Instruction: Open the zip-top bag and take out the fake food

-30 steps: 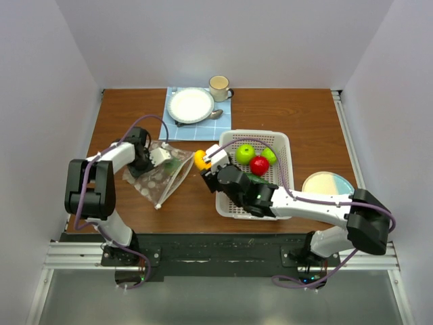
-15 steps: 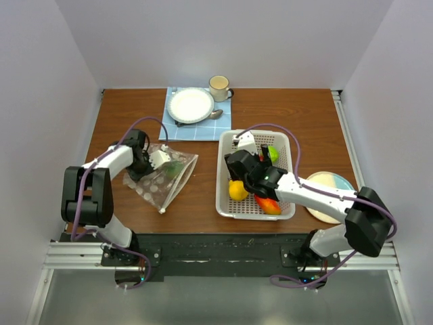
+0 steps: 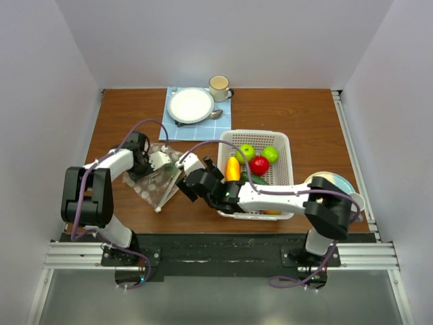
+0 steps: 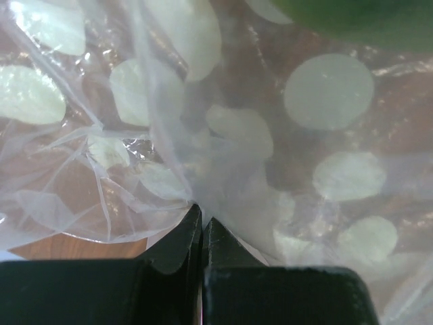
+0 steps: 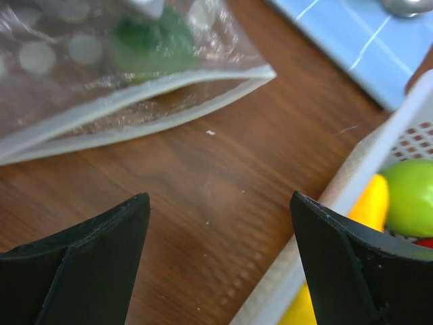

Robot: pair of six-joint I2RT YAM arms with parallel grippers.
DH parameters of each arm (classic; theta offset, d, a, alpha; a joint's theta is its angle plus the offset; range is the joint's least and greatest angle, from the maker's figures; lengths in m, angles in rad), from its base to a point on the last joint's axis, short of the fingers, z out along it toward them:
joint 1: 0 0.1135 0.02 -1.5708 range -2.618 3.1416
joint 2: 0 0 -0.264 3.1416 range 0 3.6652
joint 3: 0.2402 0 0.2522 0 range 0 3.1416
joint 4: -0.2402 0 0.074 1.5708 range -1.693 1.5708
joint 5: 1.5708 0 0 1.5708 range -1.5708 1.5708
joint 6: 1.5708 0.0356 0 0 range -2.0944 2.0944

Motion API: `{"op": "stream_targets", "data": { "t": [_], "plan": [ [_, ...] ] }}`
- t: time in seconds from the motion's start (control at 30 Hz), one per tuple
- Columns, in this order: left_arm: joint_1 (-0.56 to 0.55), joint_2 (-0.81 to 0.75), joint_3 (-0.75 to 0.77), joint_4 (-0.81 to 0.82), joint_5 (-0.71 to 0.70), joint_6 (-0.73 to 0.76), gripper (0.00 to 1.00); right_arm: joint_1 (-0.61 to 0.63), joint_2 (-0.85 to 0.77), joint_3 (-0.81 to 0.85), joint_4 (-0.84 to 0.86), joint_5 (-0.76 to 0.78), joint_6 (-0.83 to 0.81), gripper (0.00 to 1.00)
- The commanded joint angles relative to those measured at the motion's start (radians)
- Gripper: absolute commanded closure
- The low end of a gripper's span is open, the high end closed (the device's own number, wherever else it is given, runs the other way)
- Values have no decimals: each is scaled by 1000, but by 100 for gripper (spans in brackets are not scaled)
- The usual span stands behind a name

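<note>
Over on the left half of the worktop (image 3: pixel 291 108), a little in from the left edge, sits the zip-top bag (image 3: pixel 157 181), lying flat with its mouth turned toward the middle. From the right wrist view the two white zip strips are pulled apart, so I'd call the opening part done, we're in the emptying part now

Most of the fake food (image 3: pixel 259 164) is already out: two green apples, a red piece and an orange-yellow one are piled in the white basket (image 3: pixel 257 133), which sits just right of the middle, toward the near edge. One green piece (image 5: pixel 150 42) shows through the film, inside the bag, a little way in from the mouth

Left pincer (image 4: pixel 201 227) is pressed together on a fold of the bag's film at the far side, holding it in place. Right pincer (image 5: pixel 218 230) is spread wide with nothing in it, hovering over bare wood between the bag mouth and the basket, aimed at the opening

My guess for the next move: slide the spread fingers in between the zip strips without snagging the lower lip, close on that green piece, then carry it to the basket. The plastic is floppy, so the left hold has to keep the mouth from folding shut

Rest of the scene: brown wood top, a white plate (image 3: pixel 190 105) on a blue mat (image 3: pixel 223 125) at the far edge with a spoon (image 3: pixel 216 114) and a mug (image 3: pixel 218 86) beside it, a second plate (image 3: pixel 336 181) near the right edge half hidden by the right arm, and plain pale walls on three sides
</note>
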Motion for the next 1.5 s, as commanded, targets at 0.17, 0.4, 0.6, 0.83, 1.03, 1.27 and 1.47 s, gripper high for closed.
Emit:
{"op": "stream_targets", "data": {
  "t": [0.17, 0.4, 0.6, 0.83, 1.03, 1.27, 1.47],
  "plan": [
    [14, 24, -31, 68, -26, 49, 100, -16, 163, -3, 294, -120, -47, 2],
    [15, 47, -31, 45, -30, 67, 100, -34, 273, -19, 619, -189, -112, 1],
    [24, 113, 58, -91, 58, 28, 100, -82, 362, 60, 627, -246, -110, 1],
    [72, 203, 253, -373, 315, 44, 100, -122, 417, 118, 644, -299, -106, 1],
    [64, 200, 192, -358, 296, 98, 100, -128, 466, 182, 656, -358, -113, 1],
    [57, 186, 172, -377, 290, 138, 100, -133, 532, 258, 629, -362, -117, 1],
    [57, 203, 172, -426, 322, 178, 100, -140, 556, 223, 630, -359, -97, 4]
  ]
}}
